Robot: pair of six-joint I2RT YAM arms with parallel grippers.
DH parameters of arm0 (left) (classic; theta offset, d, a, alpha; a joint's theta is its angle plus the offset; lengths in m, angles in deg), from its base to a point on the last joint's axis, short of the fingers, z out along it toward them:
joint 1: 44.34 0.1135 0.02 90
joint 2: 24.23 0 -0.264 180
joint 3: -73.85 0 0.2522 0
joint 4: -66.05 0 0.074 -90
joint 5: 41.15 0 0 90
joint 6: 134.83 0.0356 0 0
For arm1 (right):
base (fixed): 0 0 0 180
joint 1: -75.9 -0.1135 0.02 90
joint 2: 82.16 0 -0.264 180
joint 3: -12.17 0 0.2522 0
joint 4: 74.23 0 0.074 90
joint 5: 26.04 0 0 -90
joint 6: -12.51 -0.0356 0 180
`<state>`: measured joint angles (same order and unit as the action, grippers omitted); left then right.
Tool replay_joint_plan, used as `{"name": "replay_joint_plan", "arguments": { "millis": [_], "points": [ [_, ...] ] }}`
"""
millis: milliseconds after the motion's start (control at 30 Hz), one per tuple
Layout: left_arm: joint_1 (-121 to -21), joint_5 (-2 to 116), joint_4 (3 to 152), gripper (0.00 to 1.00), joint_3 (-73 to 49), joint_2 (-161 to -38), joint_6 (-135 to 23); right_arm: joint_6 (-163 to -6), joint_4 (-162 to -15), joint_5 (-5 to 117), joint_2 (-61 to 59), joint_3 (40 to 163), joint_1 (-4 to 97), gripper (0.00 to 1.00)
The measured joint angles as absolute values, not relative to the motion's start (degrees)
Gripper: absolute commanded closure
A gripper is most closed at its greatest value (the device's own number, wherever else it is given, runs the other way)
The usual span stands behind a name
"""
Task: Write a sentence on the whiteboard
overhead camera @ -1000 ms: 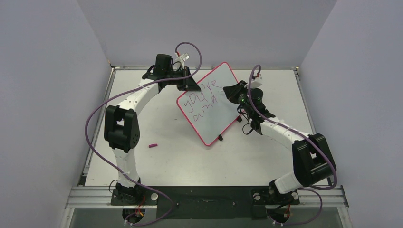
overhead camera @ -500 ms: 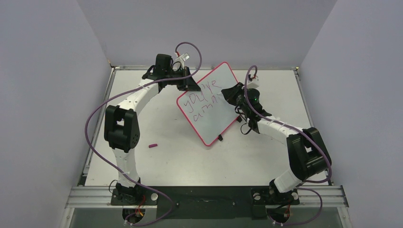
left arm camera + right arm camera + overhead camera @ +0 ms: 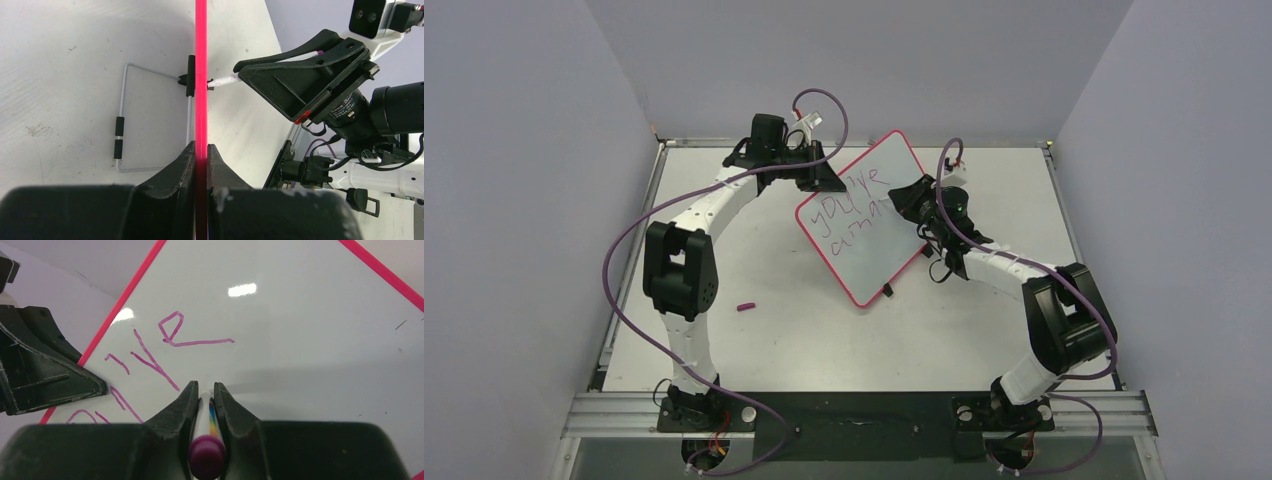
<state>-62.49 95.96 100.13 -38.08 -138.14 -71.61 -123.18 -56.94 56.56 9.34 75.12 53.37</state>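
Observation:
The whiteboard (image 3: 879,250), white with a red-pink rim, stands tilted in the middle of the table. My left gripper (image 3: 827,181) is shut on its upper left rim (image 3: 201,50), which runs edge-on between the jaws of that left gripper (image 3: 201,146). The sentence (image 3: 852,205) shows as two lines of reddish-purple lettering, and part of the sentence (image 3: 170,335) shows close up. My right gripper (image 3: 902,202) is shut on a white marker pen (image 3: 207,455) with a purple end. The pen's tip (image 3: 225,79) touches the board's face. The right gripper (image 3: 205,388) points straight at the whiteboard (image 3: 310,315).
A small purple cap (image 3: 745,307) lies on the table left of the board. A wire stand (image 3: 121,125) sits behind the board. A black clip (image 3: 887,290) is at the board's lower edge. Grey walls close in the table on three sides.
The right arm has swung its gripper and pen slightly down across the board, with its elbow drawn in. The left arm and the board have not moved.

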Motion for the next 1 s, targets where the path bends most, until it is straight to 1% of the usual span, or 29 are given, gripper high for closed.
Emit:
{"name": "replay_joint_plan", "arguments": {
  "millis": [600,1000],
  "points": [
    [-62.49,95.96,100.13,1.0,-38.08,-138.14,-71.64,-123.4,-57.86,56.63,11.05,77.46,55.25,1.0],
    [-62.45,95.96,100.15,1.0,-38.04,-138.14,-71.7,-123.82,-56.79,56.61,11.12,76.58,55.25,1.0]
  ]
}}
